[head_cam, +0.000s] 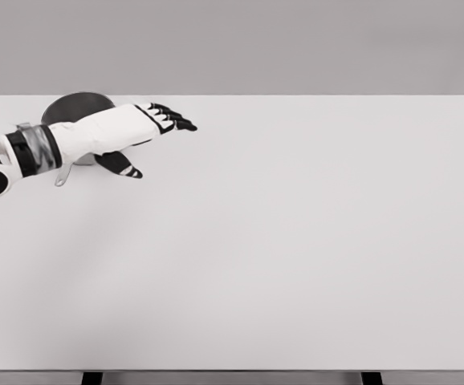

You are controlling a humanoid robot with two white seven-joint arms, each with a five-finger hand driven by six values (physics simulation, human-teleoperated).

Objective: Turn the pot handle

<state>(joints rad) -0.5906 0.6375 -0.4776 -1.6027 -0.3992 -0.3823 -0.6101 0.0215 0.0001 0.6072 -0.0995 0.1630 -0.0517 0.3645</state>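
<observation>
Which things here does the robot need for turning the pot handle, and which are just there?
Needed for the job:
pot
pot handle
left hand, fingers stretched out, holding nothing

Just there:
white table

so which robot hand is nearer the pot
Left. The left robot hand reaches over the pot at the table's far left, fingers extended just past it, holding nothing. The right robot hand is not in view.

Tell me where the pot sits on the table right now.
In the head view the pot sits at the table's far left, near the back edge, largely hidden under the left arm, whose hand reaches past it.
</observation>
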